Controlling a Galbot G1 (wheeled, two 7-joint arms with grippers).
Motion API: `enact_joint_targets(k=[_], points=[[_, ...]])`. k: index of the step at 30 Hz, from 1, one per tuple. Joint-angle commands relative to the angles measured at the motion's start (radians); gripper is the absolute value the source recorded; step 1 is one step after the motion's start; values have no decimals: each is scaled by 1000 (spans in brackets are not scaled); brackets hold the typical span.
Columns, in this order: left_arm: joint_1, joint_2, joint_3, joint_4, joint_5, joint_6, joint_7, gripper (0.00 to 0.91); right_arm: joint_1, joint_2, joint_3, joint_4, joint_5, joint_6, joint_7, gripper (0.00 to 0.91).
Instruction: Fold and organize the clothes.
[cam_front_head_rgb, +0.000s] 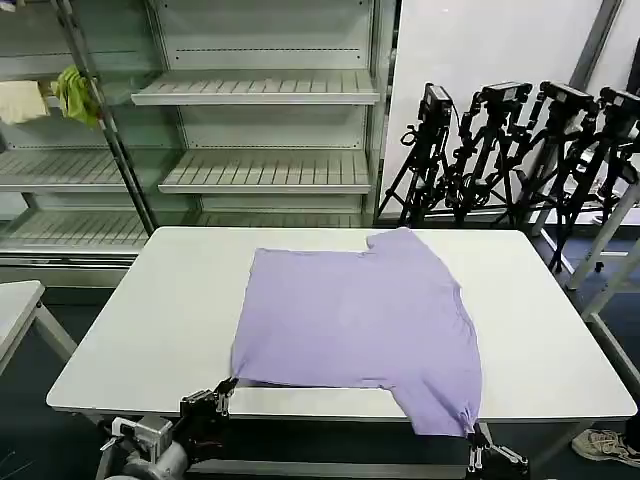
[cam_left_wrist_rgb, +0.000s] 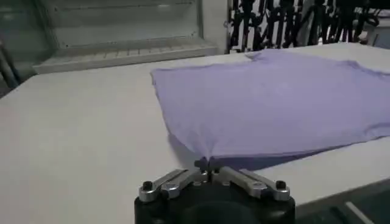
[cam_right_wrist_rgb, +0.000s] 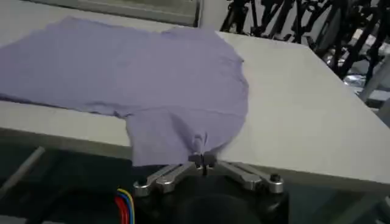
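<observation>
Left hand (cam_front_head_rgb: 226, 387) at counter's (cam_front_head_rgb: 150, 330) near edge, pinched shut on T-shirt (cam_front_head_rgb: 360, 315) near left corner. Right hand (cam_front_head_rgb: 472, 437) just off near edge, clamped on sleeve tip hanging over it. T-shirt lies flat mid-counter, partly doubled, neck toward right. Step, by my reading: both near corners gripped, fold starting. Next move calls for lifting both corners together and carrying them toward far edge, keeping cloth taut and even.
</observation>
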Motion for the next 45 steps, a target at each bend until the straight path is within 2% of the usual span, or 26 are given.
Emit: enact_joint_targets(k=[1,8,15,22,35,45], points=[[127,6,-29,-69,3,0,0,0,-78,-32,9,50,-3,1,10,0],[168,20,-58,-83,0,0,1,0,-81,-49,6,50,0,2,15,0],[144,14,-61,-83,-2,0,0,0,-20,-49,7,50,-2,4,11,0],[75,7,-60,-79,-5,0,1,0,124,-51,28,50,7,68,-20,0],[-63,16,-49,-5,-43,0,5,0,359,-44,15,-27,120,62,-23,0],[-124,22,-26,42,-46,1,9,0,474,-45,22,-86,202,45,-10,0]])
